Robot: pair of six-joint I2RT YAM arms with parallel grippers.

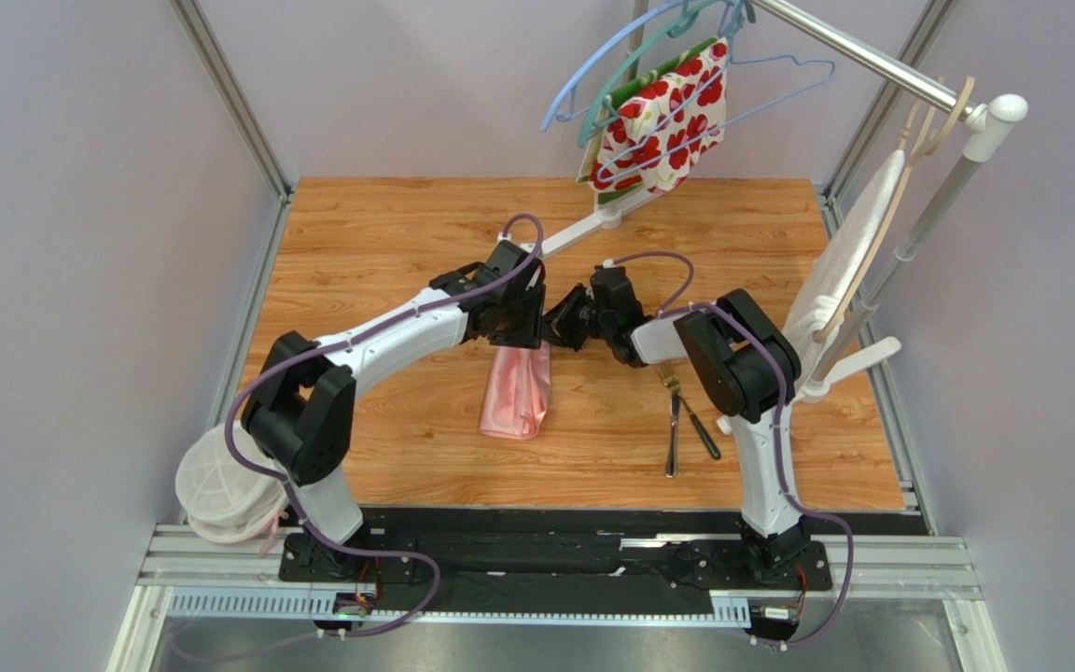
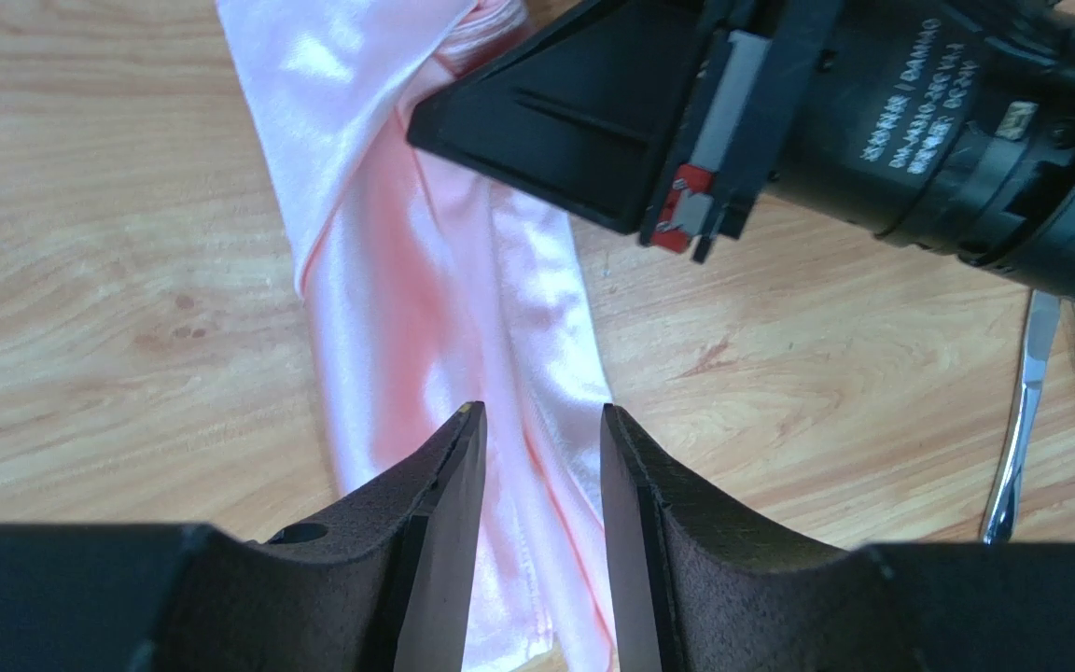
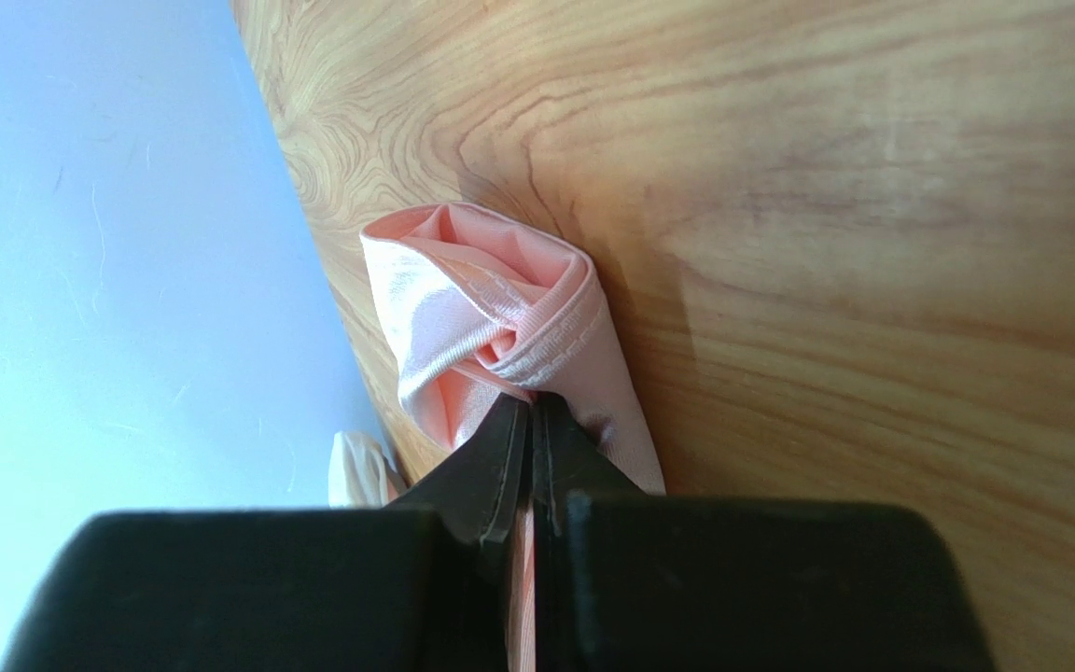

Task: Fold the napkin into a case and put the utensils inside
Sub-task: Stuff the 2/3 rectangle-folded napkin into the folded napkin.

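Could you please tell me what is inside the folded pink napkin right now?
Only pink folds show at the open end of the napkin; deeper layers are hidden. The fork and darker utensil lie outside, on the table.

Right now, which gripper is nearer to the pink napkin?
Right. The right gripper is shut on a bunched end of the napkin; the left gripper is open over it, not gripping.

Floral cloth, white cloth hanging above table
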